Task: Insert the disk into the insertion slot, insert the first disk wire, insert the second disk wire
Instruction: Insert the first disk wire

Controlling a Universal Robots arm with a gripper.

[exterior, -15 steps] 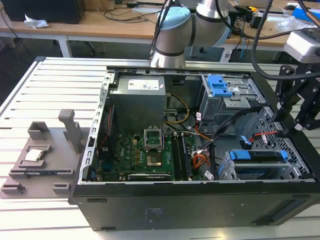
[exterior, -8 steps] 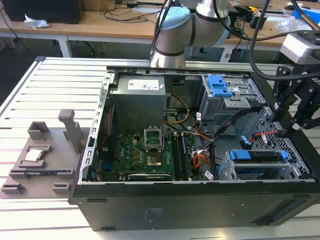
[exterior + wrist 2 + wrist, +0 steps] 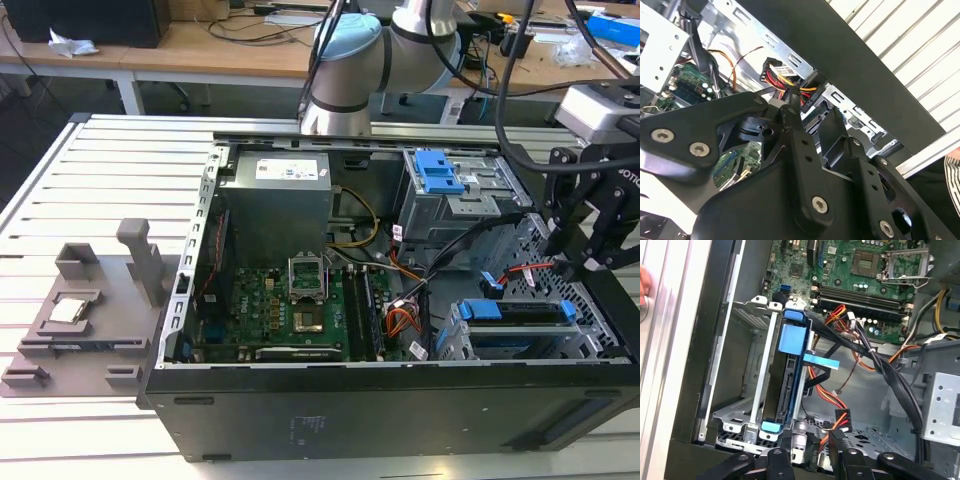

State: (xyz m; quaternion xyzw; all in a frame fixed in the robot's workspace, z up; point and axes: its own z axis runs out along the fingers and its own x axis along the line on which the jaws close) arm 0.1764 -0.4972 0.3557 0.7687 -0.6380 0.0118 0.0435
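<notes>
The disk (image 3: 786, 390) sits edge-on inside the insertion slot (image 3: 747, 385) of the silver perforated cage, its blue carrier bracket (image 3: 791, 337) showing along its edge. In the exterior view the disk (image 3: 520, 312) lies in the cage (image 3: 455, 338) at the case's right end. My gripper (image 3: 811, 442) hovers just beyond the cage's end, open, with a wide gap between its fingers. A black connector with red and orange wires (image 3: 841, 417) lies right at one fingertip (image 3: 837, 442). In the second wrist view the gripper (image 3: 810, 112) is close under a red, yellow and black wire bundle (image 3: 785, 82).
A grey drive box with a blue tab (image 3: 440, 172) stands behind the cage. The motherboard (image 3: 290, 310) covers part of the case floor, and black cables (image 3: 880, 370) run beside it. A person's hand (image 3: 642, 282) rests outside the case wall. A grey fixture (image 3: 80, 310) lies on the slatted table (image 3: 60, 190).
</notes>
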